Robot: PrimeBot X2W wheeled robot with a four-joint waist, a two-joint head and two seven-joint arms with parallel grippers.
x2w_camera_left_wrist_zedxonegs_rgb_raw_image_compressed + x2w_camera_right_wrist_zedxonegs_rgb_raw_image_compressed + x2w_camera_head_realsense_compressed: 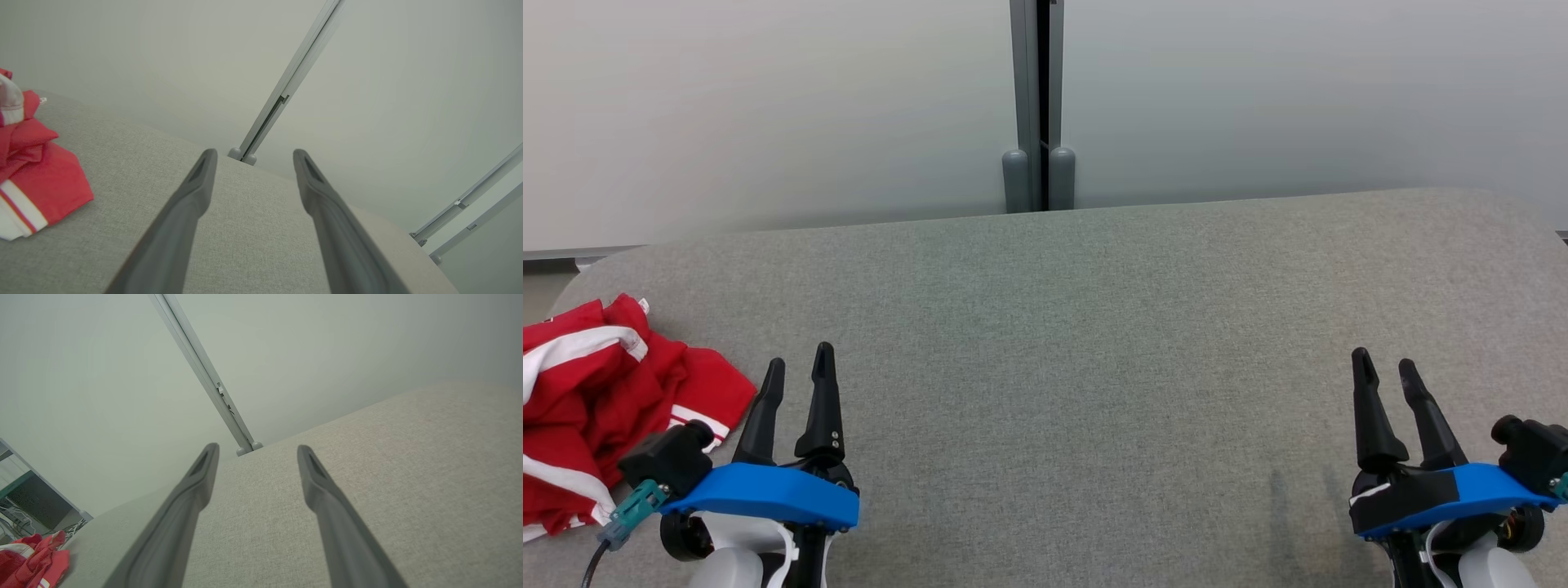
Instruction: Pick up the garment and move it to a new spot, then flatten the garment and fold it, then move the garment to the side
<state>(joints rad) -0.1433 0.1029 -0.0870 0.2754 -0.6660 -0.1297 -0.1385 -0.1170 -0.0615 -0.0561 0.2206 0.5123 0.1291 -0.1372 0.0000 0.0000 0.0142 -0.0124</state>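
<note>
The garment (596, 400) is red with white stripes and lies crumpled at the left edge of the grey table (1094, 327). The same garment (36, 179) lies at the left of the left wrist view, and the garment (36, 563) sits far off at the lower left of the right wrist view. My left gripper (799, 366) stands open just right of the cloth, apart from it, with nothing between its fingers. At the lower right of the head view my right gripper (1387, 364) is open and empty above bare table. Between the left fingers (192, 204) only grey fabric shows.
A pale wall with a grey vertical post (1039, 106) runs behind the table's far edge. The table's rounded left corner (596, 269) is close to the garment. Shelving with cables (24, 510) stands beyond the table on that side.
</note>
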